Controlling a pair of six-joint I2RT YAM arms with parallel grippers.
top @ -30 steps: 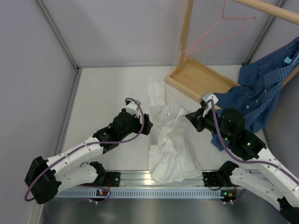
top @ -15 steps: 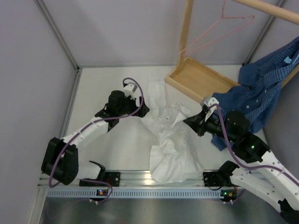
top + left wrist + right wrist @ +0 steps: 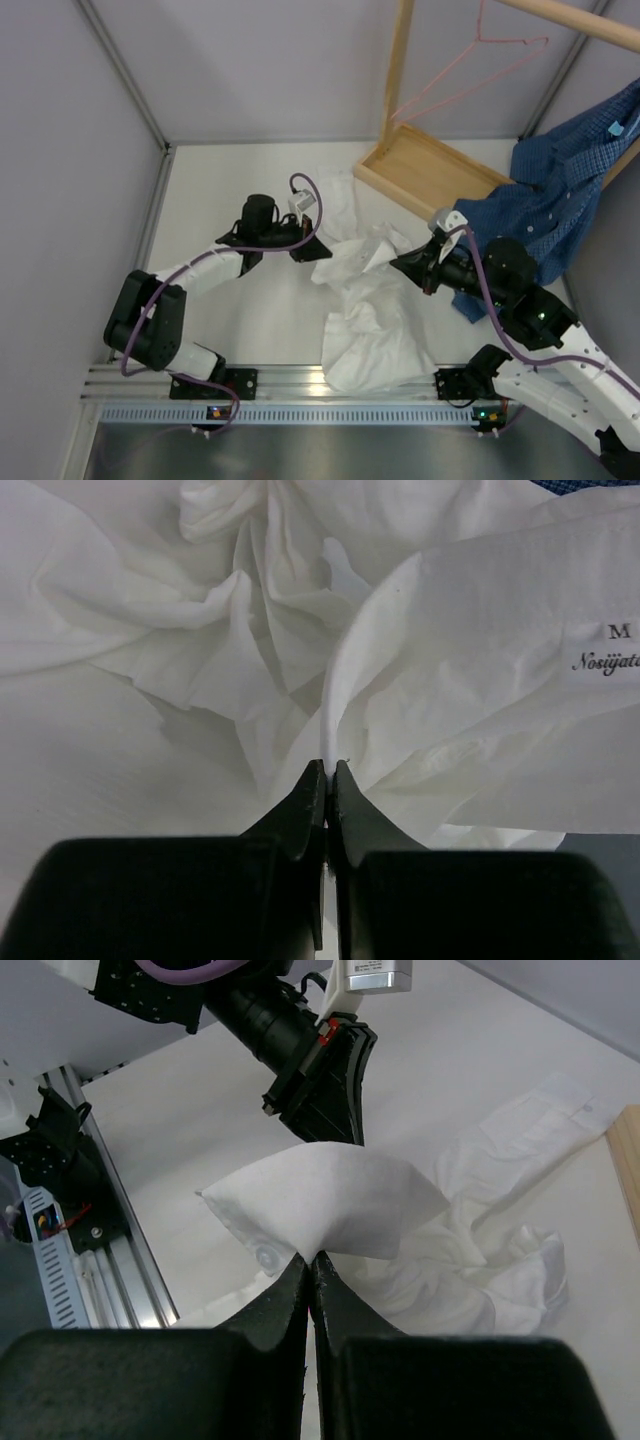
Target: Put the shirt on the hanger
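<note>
In front of the rack [image 3: 430, 172], closed the left gripper [image 3: 328, 770] from wide onto an edge of the shirt [image 3: 372, 322]; kept the right gripper [image 3: 308, 1260] pinched on it. Ready, likely, for lifting toward the hanger [image 3: 470, 72].

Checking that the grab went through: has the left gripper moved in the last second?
Yes. In the top view the left gripper has gone farther from the metal rail, toward the wooden rack base, and is shut on the shirt.

The shirt [image 3: 375, 330] is showing plain white; the hanger [image 3: 510, 40] on the pale wooden rack [image 3: 400, 60], pink; the button-up [image 3: 560, 200] there, blue checks.
</note>
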